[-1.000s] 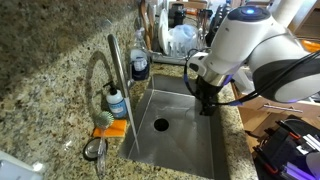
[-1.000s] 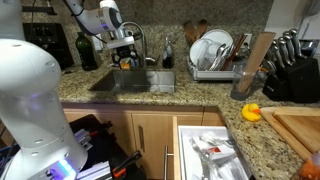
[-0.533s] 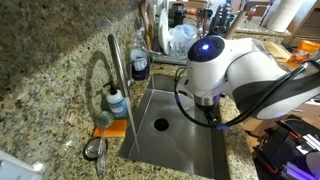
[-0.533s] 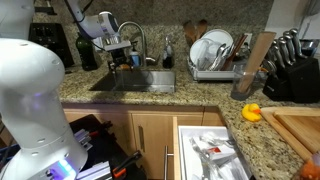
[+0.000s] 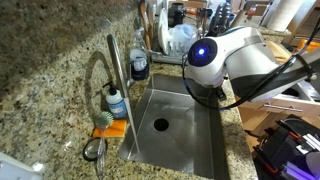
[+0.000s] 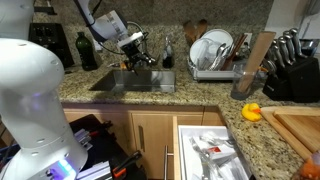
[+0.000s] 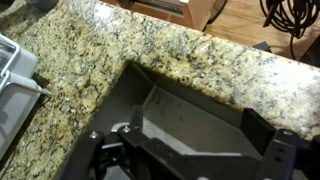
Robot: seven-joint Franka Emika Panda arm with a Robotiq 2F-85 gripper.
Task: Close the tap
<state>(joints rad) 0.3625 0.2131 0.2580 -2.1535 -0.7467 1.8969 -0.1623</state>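
Claw [image 7: 190, 152]: fingers spread wide, released, nothing between them. The wrist view looks down into the steel sink [image 7: 185, 105], with the granite desk [image 7: 150, 50] along its rim. In an exterior view the tap [image 5: 116, 72] stands upright on the desk at the sink's edge, just beside a black-topped bottle [image 5: 117, 103]. The robot arm [image 5: 235, 60] sits across the basin, apart from the tap. Judgement: no contact with the tap yet, so approach, grip and the closing move are all left. Water flow: a thin stream.
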